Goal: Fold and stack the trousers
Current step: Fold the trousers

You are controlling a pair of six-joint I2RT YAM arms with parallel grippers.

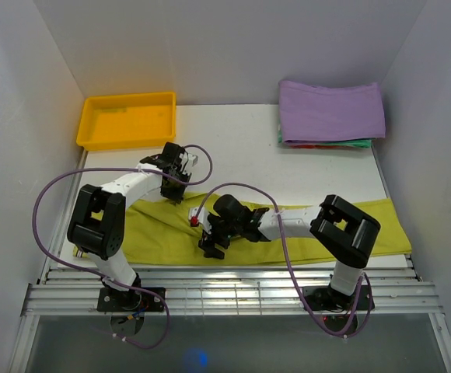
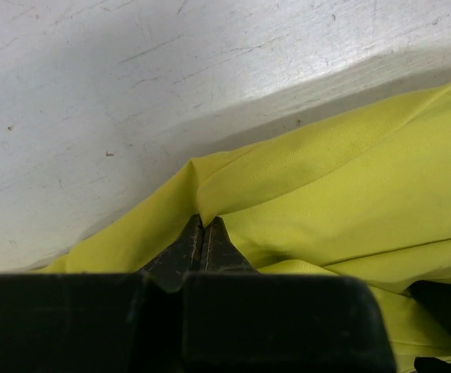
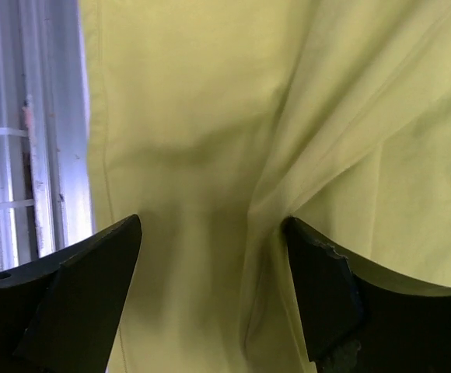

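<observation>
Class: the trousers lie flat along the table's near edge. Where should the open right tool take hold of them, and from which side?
Probably the raised crease in the trousers, coming down at a slant from above. The cloth lies flat, so that ridge is what stands up enough to pinch, and it sits between the right tool's open fingers. The left tool pinches the far edge.

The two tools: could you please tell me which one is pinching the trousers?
The left tool: it is shut on a fold at the far edge of the trousers, whereas the right tool stands open over them.
</observation>
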